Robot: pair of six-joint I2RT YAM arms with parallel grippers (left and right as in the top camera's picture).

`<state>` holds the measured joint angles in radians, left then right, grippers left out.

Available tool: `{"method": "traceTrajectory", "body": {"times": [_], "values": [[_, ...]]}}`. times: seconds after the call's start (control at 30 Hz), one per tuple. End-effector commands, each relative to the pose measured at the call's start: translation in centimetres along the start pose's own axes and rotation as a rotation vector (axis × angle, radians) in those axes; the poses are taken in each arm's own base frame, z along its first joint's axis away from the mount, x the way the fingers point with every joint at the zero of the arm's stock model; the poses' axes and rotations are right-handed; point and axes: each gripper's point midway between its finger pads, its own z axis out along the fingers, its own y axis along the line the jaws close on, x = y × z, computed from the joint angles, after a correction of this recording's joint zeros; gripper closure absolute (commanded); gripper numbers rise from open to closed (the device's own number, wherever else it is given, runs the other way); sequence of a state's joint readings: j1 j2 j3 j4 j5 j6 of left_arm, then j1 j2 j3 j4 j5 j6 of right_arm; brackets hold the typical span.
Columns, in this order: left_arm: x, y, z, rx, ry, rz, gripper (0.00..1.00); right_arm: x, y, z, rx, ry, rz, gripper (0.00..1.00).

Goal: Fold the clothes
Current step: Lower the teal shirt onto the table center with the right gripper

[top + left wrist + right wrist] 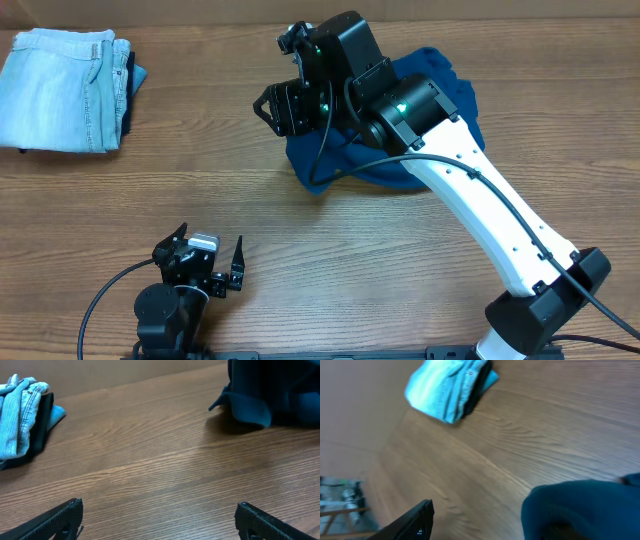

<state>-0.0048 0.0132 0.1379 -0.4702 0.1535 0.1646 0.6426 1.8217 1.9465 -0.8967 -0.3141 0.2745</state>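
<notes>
Left hand (208,246) sits at the near edge of the counter (350,270), its fingers (60,520) spread wide and holding nothing, well apart from the clothes. At the far left corner a pair of pale jeans (60,90) lies in a folded stack with something darker tucked under it.

Further right, the right hand (270,107) hangs over the left edge of the teal polo shirt (450,95). The shirt is bunched up at the far middle of the counter, much of it hidden under the right arm (480,210). In the wrist view one finger (417,517) stands off to the side while cloth covers the other, so I cannot tell whether that hand is spread or pinching the shirt.

Folding looks to be at an early stage, since no flat, squared shape shows. The next move likely calls for spreading the shirt flat, probably with both hands on opposite edges, before any fold. No box, basket or other container is in view.
</notes>
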Motion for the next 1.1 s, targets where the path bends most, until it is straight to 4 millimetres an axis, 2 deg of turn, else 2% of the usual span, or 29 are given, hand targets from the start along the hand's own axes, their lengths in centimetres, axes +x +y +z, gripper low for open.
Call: {"method": "traceTrajectory", "body": {"times": [0.0,0.17,0.23,0.27,0.3,0.43,0.73,0.83,0.93,1.07], "values": [[0.0,0.1,0.0,-0.006,-0.007,0.011,0.0,-2.5,-0.5,-4.0,0.068,-0.11,-0.063,0.38],[0.0,0.1,0.0,-0.006,-0.007,0.011,0.0,-1.9,-0.6,-6.2,0.081,-0.1,-0.06,0.39],[0.0,0.1,0.0,-0.006,-0.007,0.011,0.0,-0.8,-0.1,-6.5,0.065,-0.061,-0.054,0.29],[0.0,0.1,0.0,-0.006,-0.007,0.011,0.0,0.1,0.1,-6.4,0.059,-0.027,-0.048,0.16],[0.0,0.1,0.0,-0.006,-0.007,0.011,0.0,0.7,0.2,-6.4,0.056,-0.002,-0.044,0.14],[0.0,0.1,0.0,-0.006,-0.007,0.011,0.0,2.7,-0.3,-6.3,0.089,0.075,-0.023,0.18],[0.0,0.1,0.0,-0.003,-0.008,0.011,0.0,1.5,-4.1,-7.3,0.202,0.036,0.02,0.14],[-0.2,-0.9,0.0,0.053,-0.016,0.003,0.0,1.1,-5.0,-7.6,0.214,0.019,0.034,0.14],[-1.4,-1.4,-0.1,0.084,-0.068,-0.018,0.0,0.5,-6.0,-8.0,0.228,0.002,0.05,0.14],[-2.9,-3.1,-0.5,0.204,-0.114,-0.185,0.0,0.3,-7.1,-8.5,0.248,-0.005,0.074,0.13]]}}
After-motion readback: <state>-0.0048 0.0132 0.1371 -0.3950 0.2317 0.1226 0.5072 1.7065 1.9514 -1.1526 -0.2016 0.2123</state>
